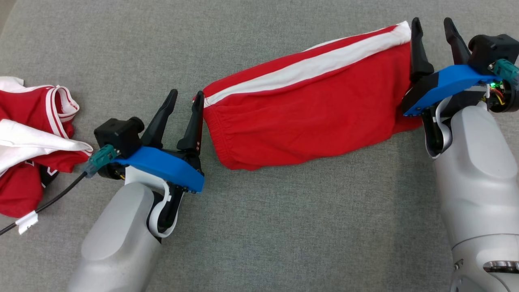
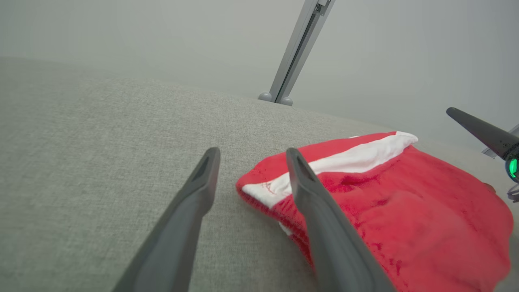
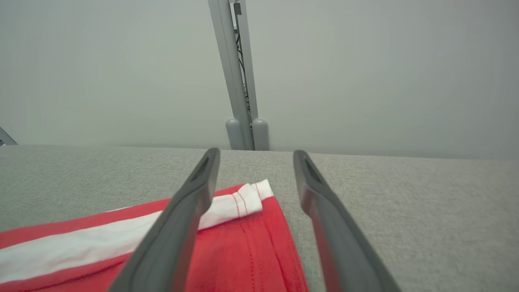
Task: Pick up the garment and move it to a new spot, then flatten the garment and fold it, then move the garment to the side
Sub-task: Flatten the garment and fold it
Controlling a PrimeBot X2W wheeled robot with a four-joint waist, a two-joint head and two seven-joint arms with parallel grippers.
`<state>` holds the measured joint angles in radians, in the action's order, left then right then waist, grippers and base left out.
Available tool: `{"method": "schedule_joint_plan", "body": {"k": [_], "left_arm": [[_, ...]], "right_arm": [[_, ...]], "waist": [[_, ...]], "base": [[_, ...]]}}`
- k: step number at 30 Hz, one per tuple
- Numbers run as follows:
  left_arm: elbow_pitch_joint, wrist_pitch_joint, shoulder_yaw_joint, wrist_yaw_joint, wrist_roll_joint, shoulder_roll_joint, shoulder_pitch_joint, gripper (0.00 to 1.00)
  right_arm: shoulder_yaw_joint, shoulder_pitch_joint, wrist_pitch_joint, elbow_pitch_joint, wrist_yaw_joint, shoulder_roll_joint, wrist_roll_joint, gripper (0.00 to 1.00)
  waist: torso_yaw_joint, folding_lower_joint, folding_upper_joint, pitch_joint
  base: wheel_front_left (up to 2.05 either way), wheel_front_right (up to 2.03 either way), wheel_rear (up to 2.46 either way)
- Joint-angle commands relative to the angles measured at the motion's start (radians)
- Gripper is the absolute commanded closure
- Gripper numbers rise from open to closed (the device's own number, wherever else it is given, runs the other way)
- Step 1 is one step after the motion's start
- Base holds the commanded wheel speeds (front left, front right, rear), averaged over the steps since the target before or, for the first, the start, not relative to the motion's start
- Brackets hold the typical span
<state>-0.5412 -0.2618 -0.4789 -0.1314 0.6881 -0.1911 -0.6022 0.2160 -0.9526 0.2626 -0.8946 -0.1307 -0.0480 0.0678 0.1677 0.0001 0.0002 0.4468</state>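
Nearest the camera, two pale rounded forearms rise from the bottom of the head view, each ending in a blue plate and two long dark fingers.

The left gripper (image 1: 187,94) has its fingers spread apart, with a corner of the shorts and the grey woven cushion surface (image 1: 259,227) showing between them. Behind this gripper's wrist, on its outer side, lies a crumpled red-and-white jersey heap (image 1: 28,142), and a thin black cable with a white tag (image 1: 48,202) trails beside it.

Just off the left gripper's inner finger is the gathered waistband end of the red fabric shorts with a white side stripe (image 1: 304,113). In the left wrist view that finger overlaps the edge of the shorts (image 2: 405,211); whether it touches the cloth cannot be told. The left gripper (image 2: 252,156) holds nothing.

The shorts lie folded flat on the cushion and stretch from one gripper across to the other.

The right gripper (image 1: 432,21) is also spread wide and empty. Its inner finger lies over the hem end of the shorts (image 3: 243,251) and its outer finger over bare cushion, as the right wrist view shows (image 3: 256,156).

Beyond both sets of fingertips, past the cushion's far edge, a grey metal post (image 3: 239,81) stands against a plain pale wall.
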Motion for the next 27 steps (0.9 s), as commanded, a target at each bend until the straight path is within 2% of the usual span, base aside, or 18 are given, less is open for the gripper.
{"method": "schedule_joint_plan", "body": {"k": [1,7,10,13,16,17,18,19,22,27], "left_arm": [[-0.001,-0.005,0.019,0.002,-0.016,0.001,0.021,0.0],[0.017,-0.005,0.107,0.002,-0.087,0.021,0.096,0.0],[0.028,-0.004,0.141,0.002,-0.127,0.03,0.135,0.0],[0.033,-0.004,0.169,0.002,-0.151,0.038,0.164,0.0],[0.034,-0.004,0.182,0.002,-0.166,0.05,0.18,0.0],[0.033,-0.004,0.187,0.002,-0.17,0.05,0.184,0.0],[0.033,-0.004,0.192,0.002,-0.173,0.05,0.187,0.0],[0.032,-0.004,0.196,0.002,-0.176,0.049,0.189,0.0],[0.031,-0.004,0.21,0.002,-0.189,0.048,0.197,0.0],[0.032,-0.004,0.247,0.002,-0.225,0.051,0.231,0.0]], "right_arm": [[0.001,0.023,0.003,-0.005,0.0,-0.005,0.009,0.0],[0.004,0.097,0.003,-0.031,0.0,-0.005,0.043,0.0],[0.028,0.132,-0.002,-0.081,0.0,-0.005,0.089,0.0],[0.064,0.146,-0.052,-0.143,0.0,-0.004,0.123,0.0],[0.06,0.15,-0.089,-0.222,0.0,-0.003,0.108,0.0],[0.051,0.147,-0.091,-0.247,0.0,-0.001,0.099,0.11],[0.034,0.144,-0.092,-0.271,0.0,0.001,0.09,0.71],[0.018,0.14,-0.089,-0.298,-0.001,0.004,0.071,1.0],[-0.01,0.126,-0.051,-0.333,0.0,0.001,0.017,1.0],[-0.004,0.147,-0.004,-0.315,0.001,-0.006,-0.068,1.0]], "waist": [[-0.004,-0.0001,-0.0002,-0.007],[-0.016,-0.0001,-0.0002,-0.034],[-0.021,-0.0001,-0.0002,-0.045],[-0.022,-0.0001,-0.0002,-0.053],[-0.018,-0.0001,-0.0002,-0.06],[-0.018,-0.0001,-0.0002,-0.062],[-0.019,-0.0001,-0.0002,-0.065],[-0.02,-0.0001,-0.0002,-0.068],[-0.027,-0.0001,-0.0002,-0.081],[-0.051,-0.0001,-0.0002,-0.121]], "base": [[0.0,0.0,0.0],[0.0,0.0,0.0],[0.0,0.0,0.0],[0.0,0.0,0.0],[0.0,0.0,0.0],[0.0,0.0,0.0],[0.0,0.0,0.0],[0.0,0.0,0.0],[0.0,0.0,0.0],[0.0,0.0,0.0]]}}
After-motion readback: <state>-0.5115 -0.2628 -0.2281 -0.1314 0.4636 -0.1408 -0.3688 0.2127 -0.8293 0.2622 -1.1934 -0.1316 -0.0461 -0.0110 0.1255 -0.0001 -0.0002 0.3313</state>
